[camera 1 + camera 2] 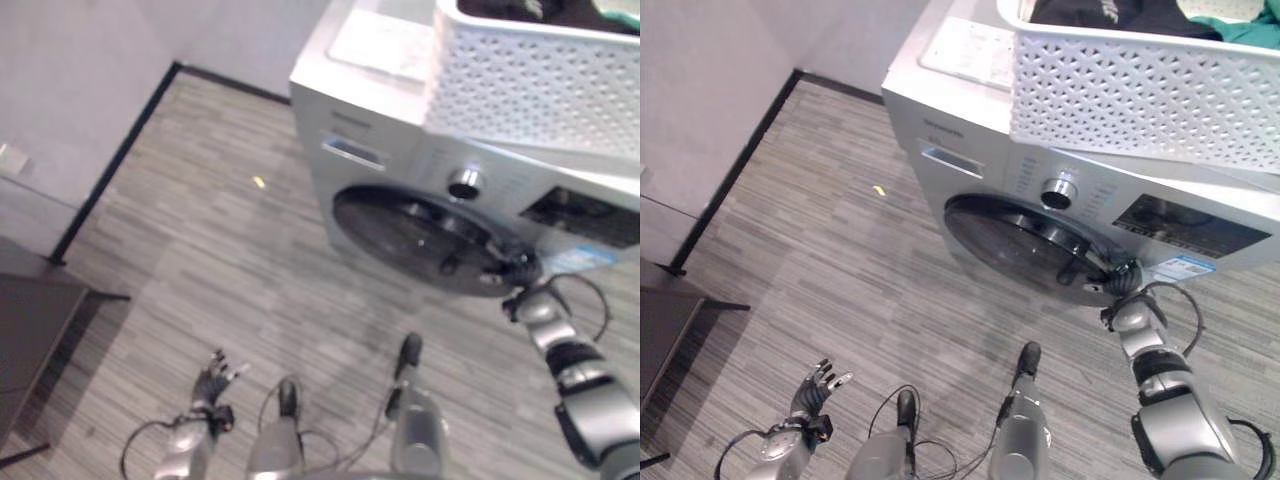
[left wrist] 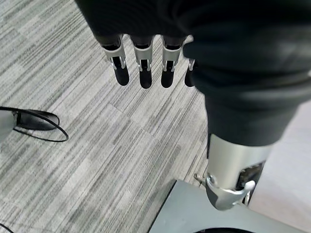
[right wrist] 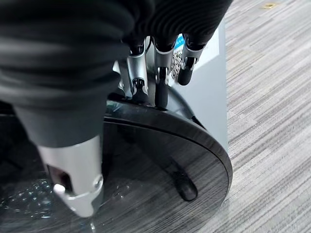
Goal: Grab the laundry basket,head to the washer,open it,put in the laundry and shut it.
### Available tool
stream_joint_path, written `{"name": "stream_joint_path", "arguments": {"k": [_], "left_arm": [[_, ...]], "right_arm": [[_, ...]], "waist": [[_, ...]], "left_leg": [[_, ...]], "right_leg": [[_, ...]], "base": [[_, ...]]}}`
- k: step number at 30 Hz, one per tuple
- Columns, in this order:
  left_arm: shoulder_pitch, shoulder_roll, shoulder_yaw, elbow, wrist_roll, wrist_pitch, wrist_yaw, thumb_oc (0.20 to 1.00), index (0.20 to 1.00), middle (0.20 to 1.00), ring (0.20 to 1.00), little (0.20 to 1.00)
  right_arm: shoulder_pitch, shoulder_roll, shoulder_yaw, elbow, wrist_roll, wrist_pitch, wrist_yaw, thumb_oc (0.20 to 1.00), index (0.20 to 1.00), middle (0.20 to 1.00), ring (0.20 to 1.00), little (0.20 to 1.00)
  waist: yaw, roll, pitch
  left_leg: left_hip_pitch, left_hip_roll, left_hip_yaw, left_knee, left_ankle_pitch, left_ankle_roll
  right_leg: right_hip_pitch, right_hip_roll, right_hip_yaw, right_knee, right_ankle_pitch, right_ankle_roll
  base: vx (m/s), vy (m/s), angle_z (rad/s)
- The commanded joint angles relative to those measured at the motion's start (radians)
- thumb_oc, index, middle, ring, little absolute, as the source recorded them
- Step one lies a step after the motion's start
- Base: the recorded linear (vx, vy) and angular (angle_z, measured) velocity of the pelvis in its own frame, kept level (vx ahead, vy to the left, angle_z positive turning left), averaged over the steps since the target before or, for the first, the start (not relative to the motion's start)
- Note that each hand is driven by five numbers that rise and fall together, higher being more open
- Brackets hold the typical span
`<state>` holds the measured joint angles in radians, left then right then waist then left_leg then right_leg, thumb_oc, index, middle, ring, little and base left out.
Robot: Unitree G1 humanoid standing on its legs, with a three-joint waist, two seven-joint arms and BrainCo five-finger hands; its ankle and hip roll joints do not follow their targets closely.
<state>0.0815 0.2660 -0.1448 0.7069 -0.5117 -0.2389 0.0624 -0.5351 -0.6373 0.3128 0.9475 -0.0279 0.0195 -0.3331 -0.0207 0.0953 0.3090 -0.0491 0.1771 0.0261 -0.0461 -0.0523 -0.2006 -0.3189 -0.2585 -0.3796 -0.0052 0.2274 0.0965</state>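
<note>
A silver front-loading washer [image 1: 930, 125] stands ahead with its round dark glass door [image 1: 1020, 235] slightly open. On top of it rests a white perforated laundry basket [image 1: 1140, 90] holding dark and green clothes. My right hand [image 1: 1122, 283] is at the door's right edge. In the right wrist view its straight fingers [image 3: 160, 73] touch the door's rim [image 3: 194, 136], with the thumb held apart. My left hand [image 1: 212, 380] hangs low over the floor at the lower left, its fingers [image 2: 141, 68] spread and holding nothing.
A dark table [image 1: 30, 310] stands at the far left beside a wall with a black baseboard [image 1: 120, 150]. A small yellow scrap [image 1: 259, 182] lies on the grey plank floor left of the washer. The control knob [image 1: 1061, 190] sits above the door.
</note>
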Motion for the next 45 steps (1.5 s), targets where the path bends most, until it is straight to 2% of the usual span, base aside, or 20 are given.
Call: {"name": "stream_joint_path", "arguments": {"k": [1, 3, 6, 7, 9, 10, 12, 16, 21, 22, 25, 28, 33, 35, 36, 37, 40, 42, 43, 45], "left_arm": [[0.006, 0.087, -0.042, -0.143, 0.013, -0.05, 0.004, 1.0, 1.0, 1.0, 1.0, 1.0], [0.01, 0.094, -0.037, -0.174, 0.011, -0.052, 0.006, 1.0, 1.0, 1.0, 1.0, 1.0], [0.02, 0.116, -0.023, -0.301, 0.02, -0.052, 0.014, 1.0, 1.0, 1.0, 1.0, 1.0], [0.022, 0.117, -0.022, -0.303, 0.021, -0.051, 0.014, 1.0, 1.0, 1.0, 1.0, 1.0], [0.041, 0.127, -0.017, -0.374, 0.02, -0.029, 0.006, 1.0, 1.0, 1.0, 1.0, 1.0], [0.042, 0.127, -0.017, -0.375, 0.021, -0.028, 0.007, 1.0, 1.0, 1.0, 1.0, 1.0], [0.073, 0.175, -0.022, -0.511, 0.046, -0.002, -0.026, 1.0, 1.0, 1.0, 1.0, 1.0], [0.11, 0.283, -0.003, -0.77, 0.073, 0.054, -0.087, 1.0, 1.0, 1.0, 1.0, 1.0], [0.036, 0.39, -0.022, -1.054, -0.091, 0.095, -0.177, 1.0, 1.0, 1.0, 1.0, 1.0], [0.035, 0.391, -0.022, -1.055, -0.091, 0.096, -0.176, 1.0, 1.0, 1.0, 1.0, 1.0], [-0.07, 0.438, -0.118, -1.124, -0.154, 0.116, -0.185, 1.0, 1.0, 1.0, 1.0, 1.0], [-0.11, 0.461, -0.16, -1.143, -0.183, 0.126, -0.19, 1.0, 1.0, 1.0, 1.0, 1.0], [-0.234, 0.545, -0.282, -1.167, -0.315, 0.151, -0.19, 1.0, 1.0, 1.0, 1.0, 1.0], [-0.237, 0.545, -0.285, -1.166, -0.316, 0.151, -0.19, 1.0, 1.0, 1.0, 1.0, 1.0], [-0.338, 0.566, -0.377, -1.167, -0.399, 0.15, -0.193, 1.0, 1.0, 1.0, 1.0, 1.0], [-0.339, 0.566, -0.377, -1.167, -0.399, 0.149, -0.193, 1.0, 1.0, 1.0, 1.0, 1.0], [-0.452, 0.536, -0.509, -1.092, -0.425, 0.163, -0.206, 1.0, 1.0, 1.0, 1.0, 1.0], [-0.475, 0.516, -0.534, -1.072, -0.42, 0.159, -0.209, 1.0, 1.0, 1.0, 1.0, 1.0], [-0.482, 0.474, -0.553, -1.05, -0.428, 0.151, -0.198, 1.0, 1.0, 1.0, 1.0, 1.0], [-0.525, 0.323, -0.6, -1.003, -0.47, 0.149, -0.192, 1.0, 1.0, 1.0, 1.0, 1.0]], "right_arm": [[-0.037, 0.227, 0.093, -0.109, 0.03, -0.108, 0.074, 1.0, 1.0, 1.0, 1.0, 1.0], [-0.014, 0.256, 0.105, -0.117, 0.029, -0.109, 0.083, 1.0, 1.0, 1.0, 1.0, 1.0], [0.06, 0.363, 0.134, -0.126, 0.064, -0.105, 0.121, 1.0, 1.0, 1.0, 1.0, 1.0], [0.061, 0.364, 0.134, -0.126, 0.064, -0.105, 0.121, 1.0, 1.0, 1.0, 1.0, 1.0], [0.129, 0.421, 0.175, -0.135, 0.084, -0.094, 0.169, 1.0, 1.0, 1.0, 1.0, 1.0], [0.13, 0.421, 0.175, -0.136, 0.084, -0.094, 0.169, 1.0, 1.0, 1.0, 1.0, 1.0], [0.201, 0.432, 0.204, -0.141, 0.075, -0.08, 0.221, 1.0, 1.0, 1.0, 1.0, 1.0], [0.268, 0.434, 0.192, -0.083, 0.039, -0.05, 0.254, 1.0, 1.0, 1.0, 1.0, 1.0], [0.283, 0.471, 0.17, 0.062, 0.043, -0.02, 0.29, 1.0, 1.0, 1.0, 1.0, 1.0], [0.282, 0.472, 0.169, 0.062, 0.043, -0.02, 0.29, 1.0, 1.0, 1.0, 1.0, 1.0], [0.281, 0.493, 0.21, 0.052, 0.066, -0.019, 0.318, 1.0, 1.0, 1.0, 1.0, 1.0], [0.281, 0.501, 0.214, 0.062, 0.077, -0.016, 0.322, 1.0, 1.0, 1.0, 1.0, 1.0], [0.307, 0.481, 0.215, 0.121, 0.039, -0.002, 0.319, 1.0, 1.0, 1.0, 1.0, 1.0], [0.307, 0.482, 0.213, 0.121, 0.038, -0.002, 0.319, 1.0, 1.0, 1.0, 1.0, 1.0], [0.326, 0.466, 0.203, 0.164, 0.027, 0.001, 0.306, 1.0, 1.0, 1.0, 1.0, 1.0], [0.326, 0.466, 0.203, 0.164, 0.027, 0.001, 0.306, 1.0, 1.0, 1.0, 1.0, 1.0], [0.351, 0.438, 0.173, 0.208, 0.018, 0.003, 0.292, 1.0, 1.0, 1.0, 1.0, 1.0], [0.353, 0.431, 0.164, 0.221, 0.01, 0.004, 0.289, 1.0, 1.0, 1.0, 1.0, 1.0], [0.356, 0.425, 0.158, 0.237, 0.004, 0.007, 0.283, 1.0, 1.0, 1.0, 1.0, 1.0], [0.367, 0.409, 0.146, 0.258, -0.002, 0.009, 0.267, 1.0, 1.0, 1.0, 1.0, 1.0]], "waist": [[0.06, -0.03, -0.029], [0.06, -0.029, -0.031], [0.062, -0.021, -0.034], [0.062, -0.022, -0.034], [0.061, -0.015, -0.041], [0.061, -0.015, -0.042], [0.056, -0.008, -0.054], [0.052, 0.006, -0.075], [0.047, 0.011, -0.107], [0.048, 0.01, -0.106], [0.044, 0.008, -0.121], [0.041, 0.006, -0.13], [0.027, 0.005, -0.145], [0.029, 0.005, -0.145], [0.015, 0.006, -0.148], [0.015, 0.006, -0.148], [-0.013, 0.007, -0.146], [-0.017, 0.007, -0.145], [-0.026, 0.004, -0.142], [-0.05, -0.002, -0.134]], "left_leg": [[0.038, 0.007, 0.037, 0.004, -0.019, 0.047], [0.042, 0.006, 0.036, 0.005, -0.023, 0.048], [0.058, 0.005, 0.036, 0.008, -0.033, 0.051], [0.059, 0.005, 0.036, 0.007, -0.033, 0.051], [0.079, 0.004, 0.042, 0.006, -0.042, 0.053], [0.08, 0.004, 0.042, 0.006, -0.042, 0.053], [0.104, 0.007, 0.048, 0.002, -0.053, 0.055], [0.137, 0.013, 0.054, -0.002, -0.069, 0.059], [0.17, 0.013, 0.044, -0.002, -0.084, 0.063], [0.171, 0.013, 0.044, -0.003, -0.084, 0.063], [0.191, 0.011, 0.043, -0.004, -0.095, 0.066], [0.2, 0.01, 0.046, -0.005, -0.098, 0.067], [0.219, 0.004, 0.041, -0.005, -0.105, 0.069], [0.22, 0.004, 0.041, -0.005, -0.104, 0.069], [0.229, 0.0, 0.04, -0.009, -0.107, 0.069], [0.229, 0.0, 0.041, -0.009, -0.107, 0.069], [0.238, -0.009, 0.047, -0.018, -0.107, 0.069], [0.239, -0.011, 0.051, -0.021, -0.109, 0.068], [0.24, -0.012, 0.052, -0.021, -0.11, 0.068], [0.237, -0.013, 0.059, -0.018, -0.114, 0.068]], "right_leg": [[-0.075, -0.128, 0.112, 0.169, -0.086, 0.108], [-0.074, -0.129, 0.112, 0.173, -0.087, 0.108], [-0.068, -0.133, 0.113, 0.181, -0.09, 0.109], [-0.067, -0.133, 0.114, 0.182, -0.091, 0.11], [-0.06, -0.138, 0.109, 0.192, -0.092, 0.113], [-0.059, -0.138, 0.109, 0.192, -0.092, 0.113], [-0.051, -0.141, 0.106, 0.203, -0.095, 0.119], [-0.038, -0.141, 0.098, 0.214, -0.099, 0.129], [-0.018, -0.15, 0.091, 0.229, -0.1, 0.137], [-0.018, -0.15, 0.091, 0.23, -0.101, 0.137], [-0.007, -0.152, 0.094, 0.241, -0.103, 0.142], [-0.001, -0.154, 0.091, 0.244, -0.103, 0.144], [0.014, -0.16, 0.092, 0.247, -0.103, 0.146], [0.015, -0.16, 0.092, 0.247, -0.103, 0.146], [0.016, -0.165, 0.094, 0.247, -0.098, 0.151], [0.016, -0.165, 0.094, 0.247, -0.098, 0.151], [0.007, -0.168, 0.103, 0.246, -0.09, 0.156], [0.001, -0.17, 0.107, 0.247, -0.088, 0.157], [-0.004, -0.171, 0.111, 0.248, -0.087, 0.157], [-0.021, -0.17, 0.122, 0.25, -0.088, 0.157]], "base": [[0.0, 0.0, 0.0], [0.0, 0.002, -0.03], [0.0, 0.015, -0.08], [0.0, 0.0, 0.0], [0.02, 0.048, -0.07], [0.04, 0.072, -0.07], [0.05, 0.068, -0.02], [0.05, 0.037, 0.02], [0.03, 0.012, 0.08], [0.01, 0.017, 0.04], [0.02, 0.013, 0.07], [0.01, 0.004, 0.01], [0.03, 0.005, 0.07], [0.02, -0.003, 0.1], [0.04, -0.007, 0.06], [0.04, -0.007, 0.01], [0.02, 0.012, -0.01], [0.01, 0.011, -0.08], [0.01, 0.007, -0.14], [0.01, 0.004, -0.13]]}}
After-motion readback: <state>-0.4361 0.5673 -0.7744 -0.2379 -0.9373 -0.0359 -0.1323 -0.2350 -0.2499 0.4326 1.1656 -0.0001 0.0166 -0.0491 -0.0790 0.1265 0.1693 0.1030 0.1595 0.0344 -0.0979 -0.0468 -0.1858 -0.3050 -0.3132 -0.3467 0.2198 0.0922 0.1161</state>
